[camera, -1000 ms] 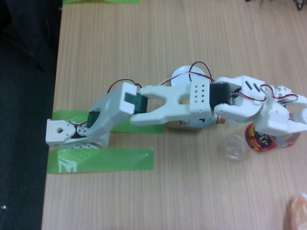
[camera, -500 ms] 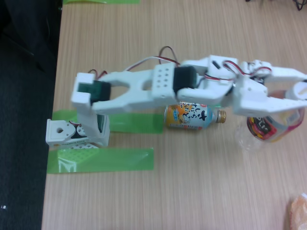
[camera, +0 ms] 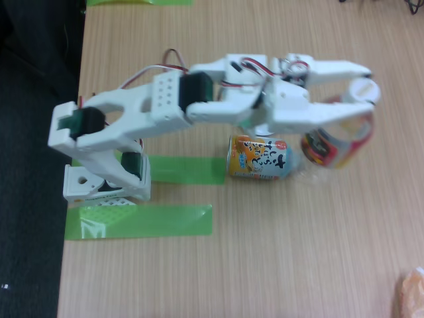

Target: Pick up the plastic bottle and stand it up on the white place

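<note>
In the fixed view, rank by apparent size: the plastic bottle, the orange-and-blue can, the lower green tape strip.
1. Lower green tape strip, longest.
2. Plastic bottle, though lifted nearer the camera and partly covered by the fingers, so unsure.
3. Orange-and-blue can.

No legible words, brands or numbers anywhere. Dark brush-style characters printed on the pale panel of the orange-and-blue bottle-can (camera: 260, 159) lying on the desk (camera: 265, 265), too blurred to read. Red, black and yellow label on the plastic bottle (camera: 334, 146), with small pale marks on the black band, likewise too small and soft to make out.
</note>
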Robot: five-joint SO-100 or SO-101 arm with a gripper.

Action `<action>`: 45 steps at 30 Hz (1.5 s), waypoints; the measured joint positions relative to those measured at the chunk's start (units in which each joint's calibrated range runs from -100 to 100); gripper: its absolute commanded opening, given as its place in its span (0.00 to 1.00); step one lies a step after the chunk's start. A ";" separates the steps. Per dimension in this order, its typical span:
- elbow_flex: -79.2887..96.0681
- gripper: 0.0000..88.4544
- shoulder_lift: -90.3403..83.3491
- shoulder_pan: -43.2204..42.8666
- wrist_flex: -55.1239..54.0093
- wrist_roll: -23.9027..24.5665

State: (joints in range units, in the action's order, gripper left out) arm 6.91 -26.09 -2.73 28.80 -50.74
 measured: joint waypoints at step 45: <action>22.50 0.13 -12.46 -22.19 0.00 0.00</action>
State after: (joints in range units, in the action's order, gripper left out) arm 29.42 -38.55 -24.92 28.80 -50.74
